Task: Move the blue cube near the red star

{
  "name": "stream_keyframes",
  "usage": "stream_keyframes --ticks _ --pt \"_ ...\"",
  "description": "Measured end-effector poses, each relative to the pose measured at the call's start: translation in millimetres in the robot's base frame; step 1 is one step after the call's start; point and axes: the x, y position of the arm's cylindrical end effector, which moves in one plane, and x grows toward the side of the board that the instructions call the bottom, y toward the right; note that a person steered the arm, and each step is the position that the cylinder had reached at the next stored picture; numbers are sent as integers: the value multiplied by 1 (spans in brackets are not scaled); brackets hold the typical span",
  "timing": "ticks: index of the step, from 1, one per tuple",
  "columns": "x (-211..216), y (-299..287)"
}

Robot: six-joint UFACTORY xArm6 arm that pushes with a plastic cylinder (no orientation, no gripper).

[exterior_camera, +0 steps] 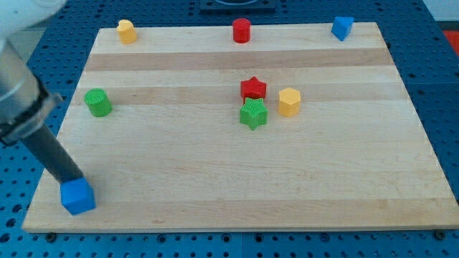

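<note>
Eight small plastic blocks sit on the pale wooden board (215,193), and the task's blue cube (77,196) lies at the bottom-left corner, well apart from the red star (252,88), which sits right of centre w/ a green star (253,114) touching it just below and a yellow hexagonal block (289,102) just beside it on the right. The arm has no pincer, only a dark rod; its tip (74,177) touches the cube's upper-left side, nothing held. Judged step: start of the push, contact made, cube not yet travelled. Next move probably needs a long shove up and rightwards across the board, approx. diagonal, stopping short so the green star isn't knocked. Elsewhere: green cylinder (97,102) near the left edge; yellow block (126,31), red cylinder (242,31) and another blue block (342,27) along the top edge. No brands, labels or legible writing anywhere.
</note>
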Motion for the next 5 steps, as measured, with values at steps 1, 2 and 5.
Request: stream_keyframes --ticks 1,2,5 --pt "5 -17" --pt "9 -48" --pt "20 76"
